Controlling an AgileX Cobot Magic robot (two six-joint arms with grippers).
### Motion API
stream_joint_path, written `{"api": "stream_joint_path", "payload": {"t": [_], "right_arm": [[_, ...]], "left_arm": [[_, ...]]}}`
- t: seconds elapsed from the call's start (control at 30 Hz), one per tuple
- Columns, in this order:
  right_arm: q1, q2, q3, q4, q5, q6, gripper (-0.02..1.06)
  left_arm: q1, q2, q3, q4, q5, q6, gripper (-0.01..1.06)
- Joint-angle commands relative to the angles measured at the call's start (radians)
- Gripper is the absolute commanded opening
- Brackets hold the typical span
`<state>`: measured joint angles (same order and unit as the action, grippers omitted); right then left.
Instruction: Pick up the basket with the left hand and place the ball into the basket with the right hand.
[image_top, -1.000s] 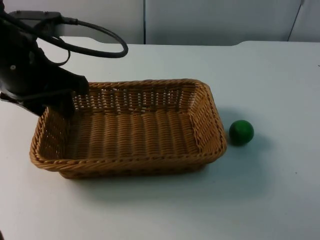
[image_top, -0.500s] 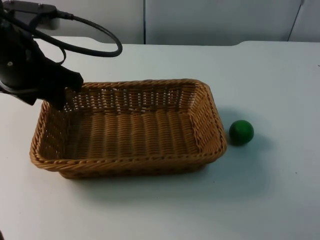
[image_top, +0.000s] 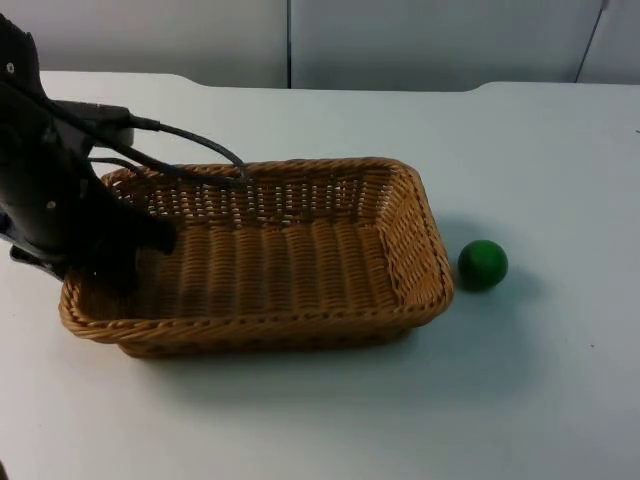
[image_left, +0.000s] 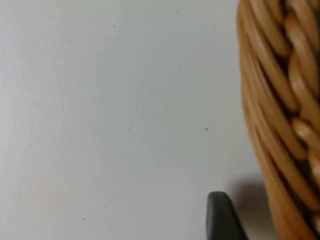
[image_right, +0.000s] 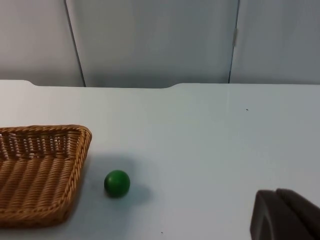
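Observation:
The woven wicker basket lies on the white table, with nothing inside. My left gripper is low over its left end, under the black arm. In the left wrist view one black fingertip stands on the table just outside the basket wall, a small gap between them; the gripper is open and holds nothing. The green ball rests on the table just right of the basket, also seen as the ball in the right wrist view. My right gripper waits well back from the ball.
Bare white table surrounds the basket and ball. The grey partition wall closes off the far edge.
The left arm has swung from the basket's far left corner down over its left end and dropped lower. The basket and ball have not moved.

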<state>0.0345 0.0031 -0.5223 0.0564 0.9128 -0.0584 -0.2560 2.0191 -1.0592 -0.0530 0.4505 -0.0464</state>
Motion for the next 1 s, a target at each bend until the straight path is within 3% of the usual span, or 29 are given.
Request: {"api": "stream_joint_path", "payload": {"t": [0.0,0.03,0.07,0.2,0.37,0.53,0.77,0.97], "right_arm": [[-0.003,-0.003,0.003,0.0,-0.006,-0.001,0.0],[-0.003,-0.003,0.003,0.0,-0.006,-0.001,0.0],[-0.003,-0.003,0.003,0.0,-0.006,-0.001,0.0],[-0.003,-0.003,0.003,0.0,-0.006,-0.001,0.0],[-0.003,-0.003,0.003,0.0,-0.006,-0.001,0.0],[-0.003,-0.003,0.003,0.0,-0.006,-0.001,0.0],[-0.003,-0.003,0.003,0.0,-0.006,-0.001,0.0],[-0.003,-0.003,0.003,0.0,-0.006,-0.001,0.0]], "left_arm": [[-0.007,0.009,-0.003,-0.016,-0.01,-0.035,0.17],[-0.007,0.009,-0.003,-0.016,-0.01,-0.035,0.17],[-0.007,0.009,-0.003,-0.021,-0.012,-0.035,0.0],[-0.007,0.009,-0.003,-0.064,-0.014,-0.044,0.0],[-0.007,0.009,-0.003,-0.245,-0.021,-0.044,0.0],[-0.007,-0.048,0.0,-0.382,0.031,-0.044,0.0],[-0.003,-0.166,0.002,-0.4,0.012,-0.108,0.0],[-0.003,-0.246,0.004,-0.288,0.036,-0.237,0.0]]}}
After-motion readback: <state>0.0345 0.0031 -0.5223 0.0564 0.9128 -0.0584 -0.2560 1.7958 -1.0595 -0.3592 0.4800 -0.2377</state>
